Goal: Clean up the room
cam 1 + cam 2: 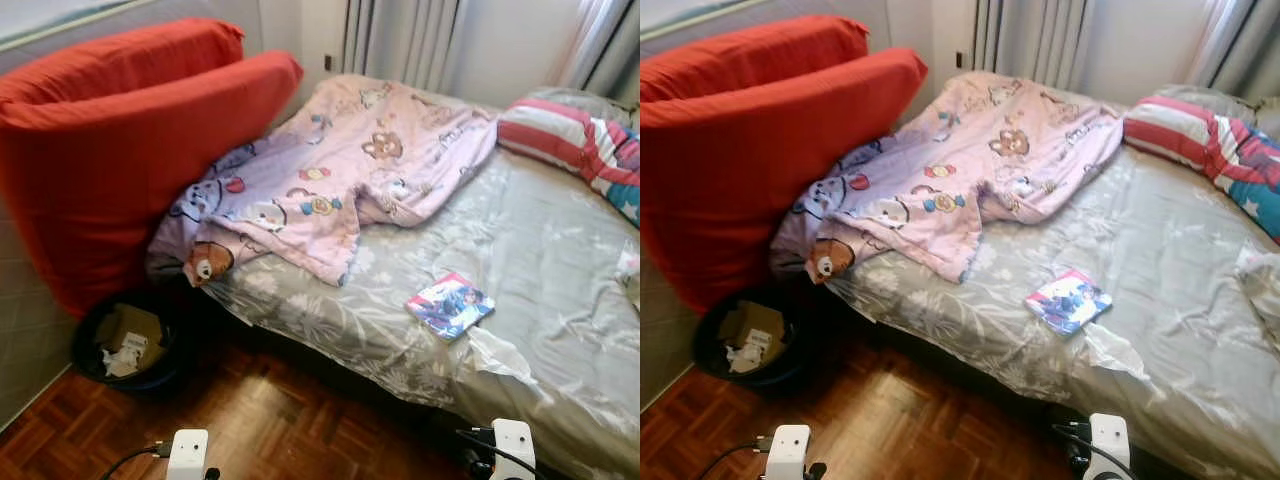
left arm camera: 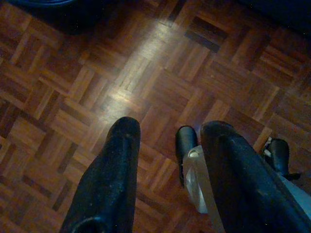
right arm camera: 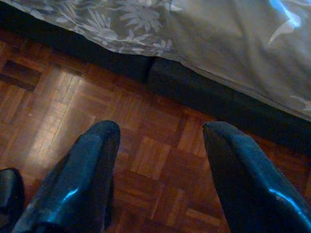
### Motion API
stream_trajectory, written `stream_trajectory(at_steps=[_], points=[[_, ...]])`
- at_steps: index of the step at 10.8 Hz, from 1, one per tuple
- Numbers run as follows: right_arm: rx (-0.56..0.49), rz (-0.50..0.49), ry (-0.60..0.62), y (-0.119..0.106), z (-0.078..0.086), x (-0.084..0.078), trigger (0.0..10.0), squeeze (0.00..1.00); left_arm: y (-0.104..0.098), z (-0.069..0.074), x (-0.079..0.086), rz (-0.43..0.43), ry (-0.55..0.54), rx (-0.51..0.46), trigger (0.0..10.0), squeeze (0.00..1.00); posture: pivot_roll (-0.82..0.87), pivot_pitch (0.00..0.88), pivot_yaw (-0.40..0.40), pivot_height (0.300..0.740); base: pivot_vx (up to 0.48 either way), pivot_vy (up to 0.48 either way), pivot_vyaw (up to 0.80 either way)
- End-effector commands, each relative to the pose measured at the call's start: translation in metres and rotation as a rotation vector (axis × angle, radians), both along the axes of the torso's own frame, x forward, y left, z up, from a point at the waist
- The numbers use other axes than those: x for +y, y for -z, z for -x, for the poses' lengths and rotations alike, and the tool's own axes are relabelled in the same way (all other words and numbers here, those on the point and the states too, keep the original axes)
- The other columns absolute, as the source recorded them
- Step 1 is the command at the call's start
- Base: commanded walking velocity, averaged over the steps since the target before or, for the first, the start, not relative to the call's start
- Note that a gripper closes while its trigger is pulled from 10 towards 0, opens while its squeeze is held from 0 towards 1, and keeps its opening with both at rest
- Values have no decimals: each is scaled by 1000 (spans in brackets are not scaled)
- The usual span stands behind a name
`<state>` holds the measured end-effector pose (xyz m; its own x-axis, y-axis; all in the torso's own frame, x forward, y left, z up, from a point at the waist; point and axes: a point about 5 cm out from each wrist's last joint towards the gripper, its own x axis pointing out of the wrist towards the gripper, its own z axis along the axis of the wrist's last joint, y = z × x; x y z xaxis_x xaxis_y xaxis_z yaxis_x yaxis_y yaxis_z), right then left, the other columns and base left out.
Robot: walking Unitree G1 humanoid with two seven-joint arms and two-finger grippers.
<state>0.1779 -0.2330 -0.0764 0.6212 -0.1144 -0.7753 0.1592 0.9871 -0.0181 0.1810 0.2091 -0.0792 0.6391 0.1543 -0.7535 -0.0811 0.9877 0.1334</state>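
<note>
Nearest to you, both arms hung low over the parquet floor (image 2: 146, 82). The left gripper (image 2: 170, 141) pointed down at bare wood with its two black fingers spread apart and nothing between them. The right gripper (image 3: 160, 141) also stood parted and empty, aimed at the floor just short of the bed's dark base (image 3: 204, 97), with the edge of the grey leaf-print sheet (image 3: 146, 24) hanging beyond it.

Ahead and to your left, a dark round waste bin (image 1: 130, 350) sat on the floor against the bed's near corner, holding cardboard and crumpled paper. It was well apart from both grippers.

On the bed, nearest the right gripper, a small picture book (image 1: 450, 305) lay flat near the front edge; its cover was colourful, but no writing on it could be read. A piece of clear plastic wrap (image 1: 500, 355) lay just beside it on the right.

Farther left, a pink cartoon-print blanket (image 1: 350, 170) sprawled crumpled across the mattress. Two large red cushions (image 1: 120, 140) leaned at the far left. A striped pillow (image 1: 570, 140) lay far right, and curtains (image 1: 400, 40) hung behind.
</note>
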Motion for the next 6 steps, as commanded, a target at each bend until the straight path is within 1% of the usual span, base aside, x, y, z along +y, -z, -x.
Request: stream_trajectory(at_steps=[1,4,6], points=[[11,0,1,1,2,-1,10000,0,2,5,2,9,-24,13,10000,0,159,50,-44,740,262,0,0],[17,-4,-4,1,3,0,10000,0,2,5,2,10,-21,15,10000,0,161,48,-40,740,274,0,0],[17,-6,-8,2,3,0,10000,0,2,5,3,8,-17,16,10000,0,161,44,-39,740,292,0,-544]])
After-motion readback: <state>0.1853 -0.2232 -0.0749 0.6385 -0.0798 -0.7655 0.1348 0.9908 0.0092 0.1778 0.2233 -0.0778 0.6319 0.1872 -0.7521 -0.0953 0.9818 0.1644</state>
